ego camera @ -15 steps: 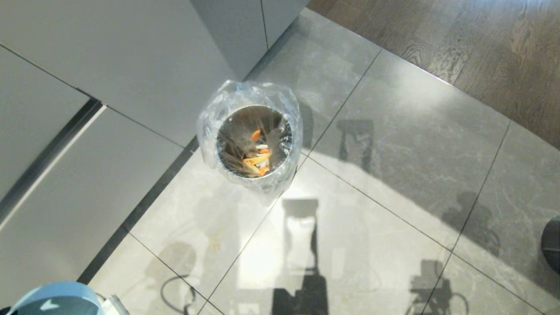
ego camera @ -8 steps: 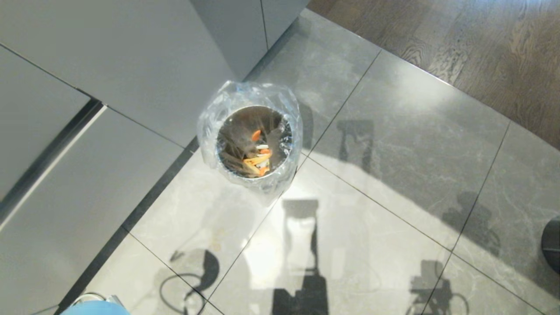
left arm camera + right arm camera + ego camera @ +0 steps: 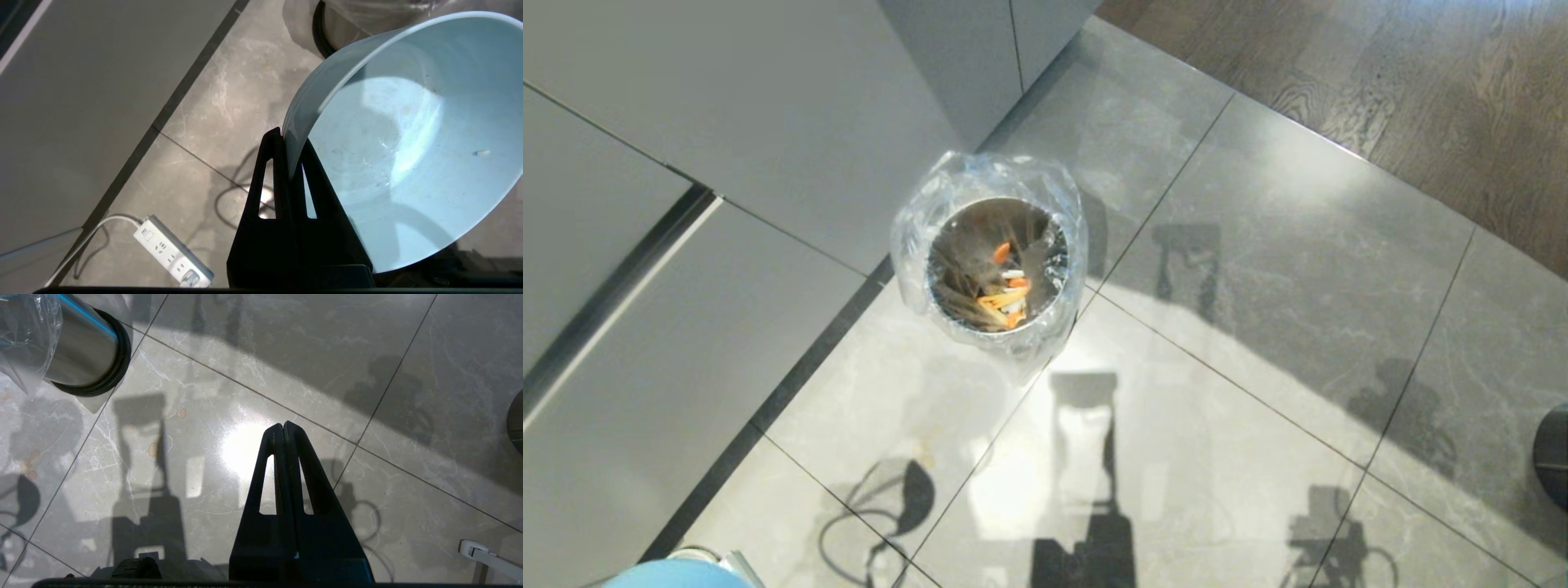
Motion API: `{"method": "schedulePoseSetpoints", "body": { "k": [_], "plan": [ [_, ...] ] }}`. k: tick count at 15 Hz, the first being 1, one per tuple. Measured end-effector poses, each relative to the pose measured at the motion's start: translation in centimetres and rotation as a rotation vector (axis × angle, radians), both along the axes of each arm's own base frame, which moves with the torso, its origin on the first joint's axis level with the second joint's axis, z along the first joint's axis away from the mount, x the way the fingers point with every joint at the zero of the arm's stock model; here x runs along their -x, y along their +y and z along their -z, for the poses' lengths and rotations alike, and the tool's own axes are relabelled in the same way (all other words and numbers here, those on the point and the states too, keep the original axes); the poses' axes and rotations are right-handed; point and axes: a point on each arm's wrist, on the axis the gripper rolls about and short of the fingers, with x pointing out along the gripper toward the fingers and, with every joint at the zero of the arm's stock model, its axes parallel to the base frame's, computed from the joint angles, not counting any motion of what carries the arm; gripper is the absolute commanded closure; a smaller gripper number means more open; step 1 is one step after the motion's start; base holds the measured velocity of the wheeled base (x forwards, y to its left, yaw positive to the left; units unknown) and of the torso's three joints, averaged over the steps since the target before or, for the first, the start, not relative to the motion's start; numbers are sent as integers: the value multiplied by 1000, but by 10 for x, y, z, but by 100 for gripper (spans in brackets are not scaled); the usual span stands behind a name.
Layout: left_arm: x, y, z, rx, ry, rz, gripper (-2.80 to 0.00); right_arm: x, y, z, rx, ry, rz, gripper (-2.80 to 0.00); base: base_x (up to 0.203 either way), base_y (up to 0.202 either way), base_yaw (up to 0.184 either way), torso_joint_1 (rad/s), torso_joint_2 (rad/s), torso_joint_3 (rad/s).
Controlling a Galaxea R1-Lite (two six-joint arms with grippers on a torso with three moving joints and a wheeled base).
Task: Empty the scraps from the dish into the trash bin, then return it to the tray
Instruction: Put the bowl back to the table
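Since the thin yellow and orange vegetable scraps (image 3: 1005,296) with a white lump already lie at the bottom of the small round shiny metal trash bin (image 3: 1058,245), lined with a crinkled clear plastic bag, the emptying step is judged complete and the return of the dish is in hand.

Taking the bin as landmark and working left to right: the left gripper (image 3: 291,136) hangs to the near left of the bin, its black fingers pinched tight on the rim of the small round pale blue-white bowl (image 3: 408,134). Only a sliver of that bowl (image 3: 678,574) shows at the bottom edge of the head view. The bowl is tilted and holds nothing but a single small white crumb and faint smears. A white power strip (image 3: 171,251) lies on the tiled floor beneath the gripper.

The bin stands upright on the floor against grey cabinet fronts.

To the near right of the bin, the right gripper (image 3: 284,426) hangs idle over bare tile, fingers pressed together on nothing.

No black tray is visible in any view. The next move, as judged, calls for turning away from the bin, levelling the bowl and carrying it to the tray.
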Motion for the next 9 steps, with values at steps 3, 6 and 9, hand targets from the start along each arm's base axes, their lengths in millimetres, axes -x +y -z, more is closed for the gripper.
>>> {"method": "schedulePoseSetpoints", "body": {
  "k": [3, 6, 9],
  "plan": [
    [3, 0, 1, 6, -39, 1, 0, 0, 0, 0, 0, 1, 0, 0, 0, 0, 0, 0, 0, 0],
    [4, 0, 1, 6, -48, 0, 0, 0, 0, 0, 0, 0, 0, 0, 0, 0, 0, 0, 0, 0],
    [4, 0, 1, 6, -49, 0, 0, 0, 0, 0, 0, 0, 0, 0, 0, 0, 0, 0, 0, 0]
  ]
}}
